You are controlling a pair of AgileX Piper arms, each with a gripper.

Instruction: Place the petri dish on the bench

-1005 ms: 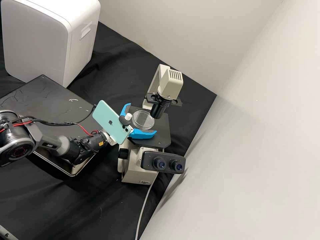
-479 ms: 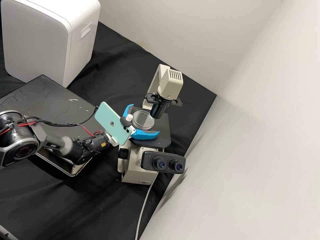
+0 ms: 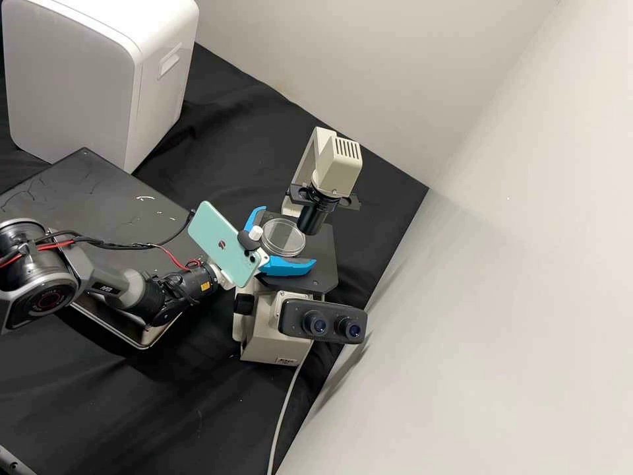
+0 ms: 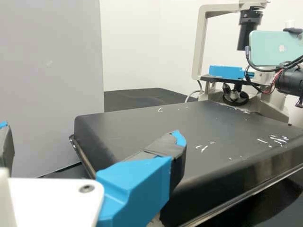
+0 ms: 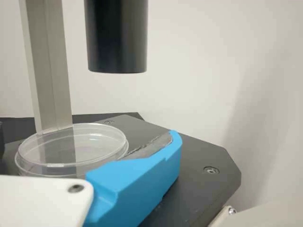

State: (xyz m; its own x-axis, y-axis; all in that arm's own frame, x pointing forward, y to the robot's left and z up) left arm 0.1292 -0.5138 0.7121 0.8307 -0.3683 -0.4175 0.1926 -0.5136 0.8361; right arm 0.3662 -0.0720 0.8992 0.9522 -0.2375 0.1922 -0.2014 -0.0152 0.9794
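On the microscope's black stage (image 3: pixel 324 258), near its middle and a little to one side of the dark lens barrel (image 3: pixel 310 216) hanging above, the clear petri dish (image 3: pixel 282 236) lies flat. The right gripper (image 3: pixel 287 239) reaches in level from the stage's left edge, and its two blue fingers (image 3: pixel 290 265) are spread with one on either side of the dish. They bracket it closely, but it cannot be told whether they press its wall. In the right wrist view one finger (image 5: pixel 142 170) lies along the stage just beside the dish (image 5: pixel 71 146). A mint-green phone (image 3: pixel 221 243) is mounted on that wrist. The microscope (image 3: pixel 277 330) stands near the right edge of the bench (image 3: pixel 165 409). The left gripper (image 4: pixel 87 135) sits low by an edge of a glossy black slab (image 4: pixel 189 137), its fingers wide apart and holding nothing. The slab (image 3: pixel 86 191) lies toward the bench's left edge, next to a white box (image 3: pixel 99 72) at the far left corner.
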